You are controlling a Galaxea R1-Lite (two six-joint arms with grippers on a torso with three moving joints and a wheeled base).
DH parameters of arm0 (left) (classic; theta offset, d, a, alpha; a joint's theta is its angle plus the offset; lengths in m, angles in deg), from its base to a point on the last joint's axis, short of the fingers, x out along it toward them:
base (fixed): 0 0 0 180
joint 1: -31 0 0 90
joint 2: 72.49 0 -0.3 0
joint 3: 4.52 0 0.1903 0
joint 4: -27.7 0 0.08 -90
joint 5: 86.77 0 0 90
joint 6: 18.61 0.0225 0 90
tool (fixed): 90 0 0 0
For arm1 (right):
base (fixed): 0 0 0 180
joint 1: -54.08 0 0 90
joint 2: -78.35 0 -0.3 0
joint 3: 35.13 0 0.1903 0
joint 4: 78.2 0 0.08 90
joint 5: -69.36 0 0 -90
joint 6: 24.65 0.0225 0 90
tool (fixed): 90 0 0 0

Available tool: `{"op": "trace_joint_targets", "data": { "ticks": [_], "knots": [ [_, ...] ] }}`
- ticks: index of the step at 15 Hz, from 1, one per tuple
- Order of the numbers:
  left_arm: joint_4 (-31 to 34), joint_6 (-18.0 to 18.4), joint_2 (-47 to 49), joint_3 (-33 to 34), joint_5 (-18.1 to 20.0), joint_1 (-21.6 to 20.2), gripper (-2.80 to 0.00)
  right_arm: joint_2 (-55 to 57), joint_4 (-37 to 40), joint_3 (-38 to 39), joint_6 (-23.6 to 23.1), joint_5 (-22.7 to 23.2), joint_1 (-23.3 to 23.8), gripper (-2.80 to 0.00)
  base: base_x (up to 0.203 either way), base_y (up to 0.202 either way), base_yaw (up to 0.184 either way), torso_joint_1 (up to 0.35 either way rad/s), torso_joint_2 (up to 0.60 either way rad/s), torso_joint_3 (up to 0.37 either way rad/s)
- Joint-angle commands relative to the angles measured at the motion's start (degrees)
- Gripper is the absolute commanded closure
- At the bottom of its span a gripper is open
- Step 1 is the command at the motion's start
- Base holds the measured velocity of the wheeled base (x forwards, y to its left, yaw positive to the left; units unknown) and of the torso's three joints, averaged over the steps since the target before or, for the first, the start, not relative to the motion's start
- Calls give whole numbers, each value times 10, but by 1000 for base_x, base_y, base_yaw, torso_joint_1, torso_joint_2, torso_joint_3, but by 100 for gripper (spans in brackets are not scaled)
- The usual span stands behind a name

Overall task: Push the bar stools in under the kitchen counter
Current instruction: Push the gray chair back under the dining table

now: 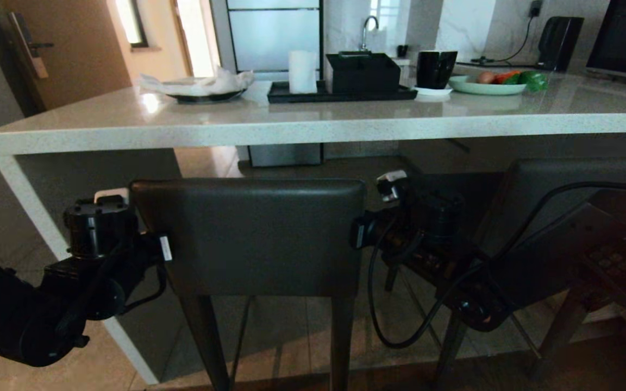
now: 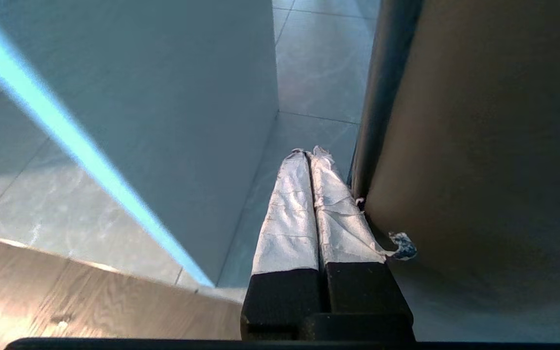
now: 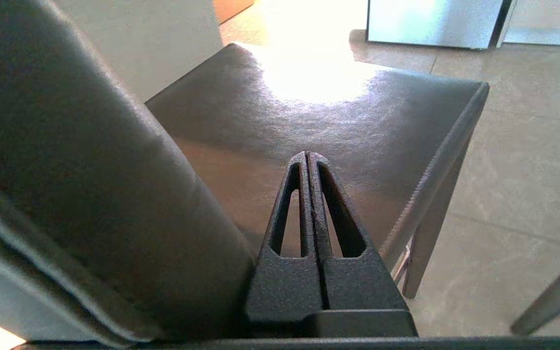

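Observation:
One bar stool stands in front of me, its dark leather backrest (image 1: 248, 233) below the kitchen counter (image 1: 313, 127) edge. A second bar stool (image 1: 557, 184) stands to its right, partly hidden by my right arm. My left gripper (image 2: 309, 153) is shut, its white-taped fingers (image 2: 287, 214) lying along the left edge of the nearer backrest (image 2: 479, 146), beside the counter's side panel (image 2: 163, 97). On the backrest's (image 3: 90, 170) right side my right gripper (image 3: 307, 155) is shut too, with nothing in it. Its black fingers reach out over the seat (image 3: 333, 112).
The counter carries a black tray (image 1: 340, 93) with a white roll and a black box, a black cup (image 1: 436, 68), a plate of vegetables (image 1: 489, 87) and a plate with crumpled paper (image 1: 204, 89). A cable (image 1: 378, 304) loops down from my right arm. A door (image 1: 63, 49) is far left.

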Motion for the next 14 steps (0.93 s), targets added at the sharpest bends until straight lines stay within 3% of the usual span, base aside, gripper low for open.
{"op": "trace_joint_targets", "data": {
  "ticks": [1, 4, 9, 14],
  "knots": [
    [-6, -1, -2, 1, -2, -1, 0, -3, -4, 0, 0, 0, 0, 0, 188, 0, 2, 2, -1, 2],
    [-6, -4, -10, 5, -2, 1, 0, -17, -5, 11, 1, -2, 2, 0, 159, 0, 3, 2, 0, 2],
    [-6, 0, -66, 28, -2, 9, 0, -51, -3, 27, 1, -8, 2, 0, 0, 0, 0, 0, 0, 0],
    [-5, -1, -123, 60, 4, -29, 0, -107, -4, 86, 1, -8, 35, 0, 0, 0, 0, 0, 0, 0]
  ]
}}
